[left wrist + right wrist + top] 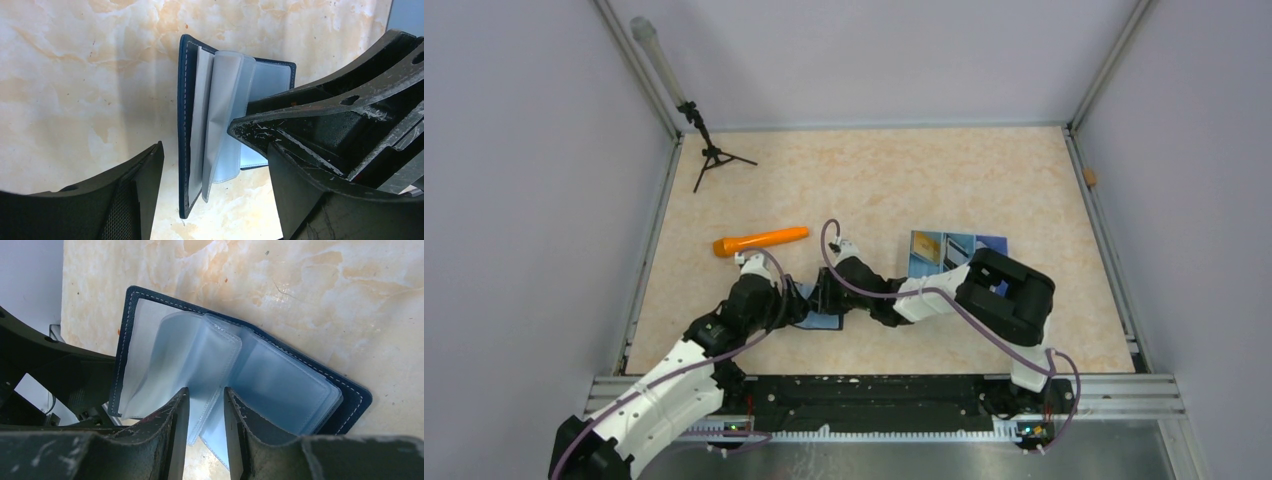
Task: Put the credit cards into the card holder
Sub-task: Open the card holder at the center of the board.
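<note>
The card holder (pixel 824 322) lies opened on the table between my two grippers, navy outside with pale blue clear sleeves (pixel 280 385). In the left wrist view its left cover (pixel 186 125) stands up on edge. My left gripper (pixel 216 150) is open and straddles that cover without touching it. My right gripper (pixel 206 392) comes in from the other side. Its jaws are narrow but apart, with a loose sleeve edge in the gap and the fingertips (pixel 181 410) resting on the sleeves. The credit cards (pixel 927 247) lie in a row behind the right arm, one of them gold-yellow.
An orange marker-like stick (pixel 759 241) lies left of centre, just behind the left arm. A small black tripod (pixel 712 155) stands at the back left corner. Metal rails (pixel 649 250) frame the tabletop, with grey walls beyond.
</note>
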Robot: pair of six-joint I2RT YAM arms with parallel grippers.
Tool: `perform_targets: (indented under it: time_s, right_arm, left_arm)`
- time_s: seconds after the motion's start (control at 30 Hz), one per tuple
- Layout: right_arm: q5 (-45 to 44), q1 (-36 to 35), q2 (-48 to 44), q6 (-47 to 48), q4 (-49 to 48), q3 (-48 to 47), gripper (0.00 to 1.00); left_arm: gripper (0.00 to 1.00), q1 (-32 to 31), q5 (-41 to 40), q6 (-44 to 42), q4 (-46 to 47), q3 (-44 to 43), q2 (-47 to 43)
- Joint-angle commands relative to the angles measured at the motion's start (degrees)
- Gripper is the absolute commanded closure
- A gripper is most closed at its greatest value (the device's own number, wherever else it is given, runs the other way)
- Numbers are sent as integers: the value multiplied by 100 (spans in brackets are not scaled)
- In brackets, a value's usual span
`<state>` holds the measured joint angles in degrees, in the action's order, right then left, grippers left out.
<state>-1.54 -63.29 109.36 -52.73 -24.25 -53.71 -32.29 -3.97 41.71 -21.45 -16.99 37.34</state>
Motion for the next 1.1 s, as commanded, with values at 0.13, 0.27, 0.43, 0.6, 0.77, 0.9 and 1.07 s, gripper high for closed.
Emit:
perform_targets:
  time_s: [0.13,0.27,0.43,0.6,0.77,0.9,1.07]
  right_arm:
    - [409,-14,-88,-388,-1007,-451,70]
    - [476,-12,-112,-448,-1157,-501,72]
    - [545,-17,-151,-508,-1336,-504,74]
    - [469,2,-161,-523,-1287,-494,76]
    - [320,52,-160,-500,-1046,-396,79]
    - [368,121,-165,-576,-1265,-222,80]
    - [459,140,-137,-517,-1287,-323,79]
  left_arm:
    - [24,-14,239,-216,72,-129,142]
    - [29,-21,223,-218,62,-128,160]
    - [34,-17,190,-217,62,-144,196]
    - [36,-15,29,-127,-51,-146,-10]
    - [30,-22,-196,48,-99,-21,-784]
    - [30,-20,-305,150,-133,143,-1178]
    - [31,-18,-88,177,-83,140,-932]
